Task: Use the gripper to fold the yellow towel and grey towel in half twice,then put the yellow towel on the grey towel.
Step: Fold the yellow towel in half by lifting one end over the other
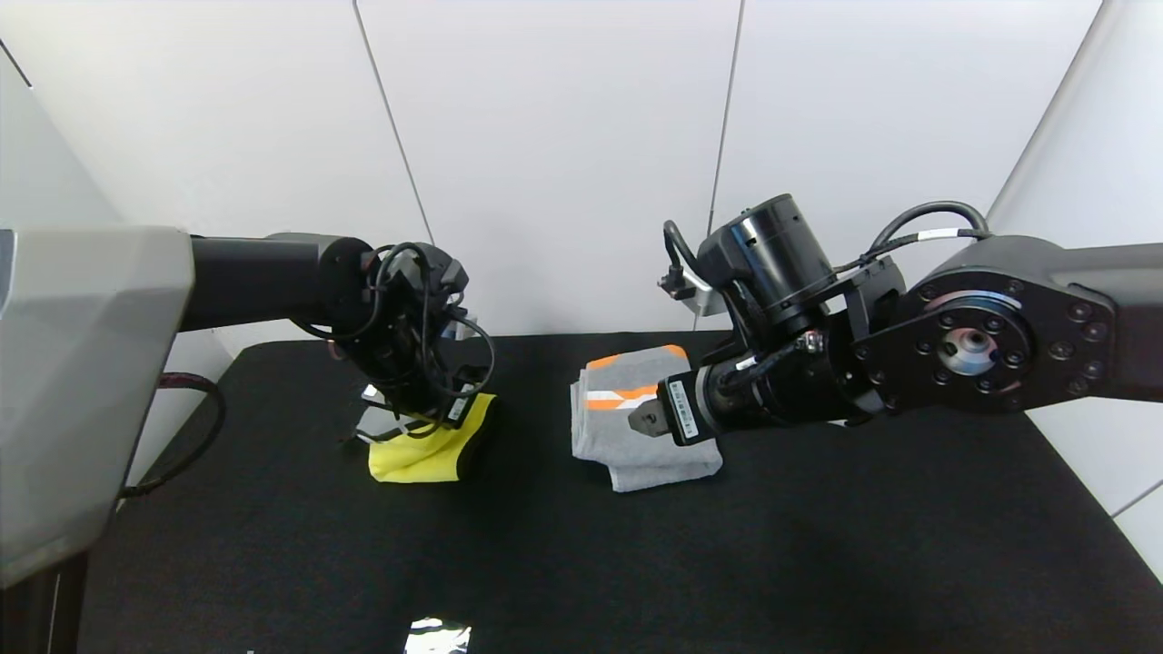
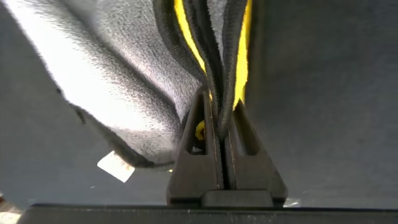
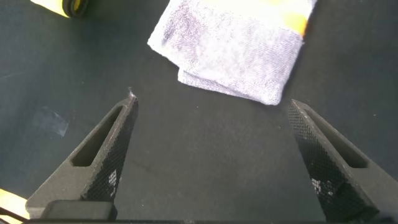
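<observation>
Now the left pincer [image 2: 221, 134] is clenched on the dark-trimmed edges of the bright yellow fluffy towel [image 1: 427, 454], lying on the left of the black tabletop [image 1: 818, 545]. To its right sits the folded grey terry towel with orange patches [image 1: 627, 431]. Above it, the right pincer [image 3: 211, 155] is released, holding nothing.

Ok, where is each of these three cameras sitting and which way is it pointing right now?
Head view: on the robot's head, looking forward and down at the black table; both arms show, with the yellow towel and the grey towel.
Left wrist view: on the left arm, looking along the left gripper, shut on the yellow towel.
Right wrist view: on the right arm, looking down past the open right gripper at the grey towel.
Shared: head and right wrist views both show both towels.
</observation>
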Tool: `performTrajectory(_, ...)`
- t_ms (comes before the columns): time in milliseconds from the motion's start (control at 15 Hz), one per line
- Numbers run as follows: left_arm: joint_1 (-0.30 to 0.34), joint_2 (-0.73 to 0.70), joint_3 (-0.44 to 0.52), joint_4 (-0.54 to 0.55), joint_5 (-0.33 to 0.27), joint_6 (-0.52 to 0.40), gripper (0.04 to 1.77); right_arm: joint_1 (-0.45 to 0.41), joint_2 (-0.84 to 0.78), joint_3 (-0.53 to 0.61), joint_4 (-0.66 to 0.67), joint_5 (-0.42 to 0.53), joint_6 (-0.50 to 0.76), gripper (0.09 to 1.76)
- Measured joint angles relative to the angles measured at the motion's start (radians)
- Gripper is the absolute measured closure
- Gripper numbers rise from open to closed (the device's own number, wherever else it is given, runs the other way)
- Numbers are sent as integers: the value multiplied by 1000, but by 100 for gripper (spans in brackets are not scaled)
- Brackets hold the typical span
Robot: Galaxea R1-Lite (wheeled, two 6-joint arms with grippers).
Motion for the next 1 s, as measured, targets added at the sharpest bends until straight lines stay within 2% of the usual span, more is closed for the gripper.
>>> performTrajectory(200,-7,15,0,-1,0,-12,168,-1,1,0,0,0,0,14)
performTrajectory(333,-9,19,0,-1,0,-12,133,-1,1,0,0,1,0,14)
performTrajectory(533,-8,20,0,0,-1,-11,95,0,2,0,0,0,0,14)
performTrajectory(733,-8,17,-2,0,-4,-12,68,0,2,0,0,1,0,14)
performTrajectory(1000,-16,4,-29,2,-4,-31,44,0,4,0,0,1,0,14)
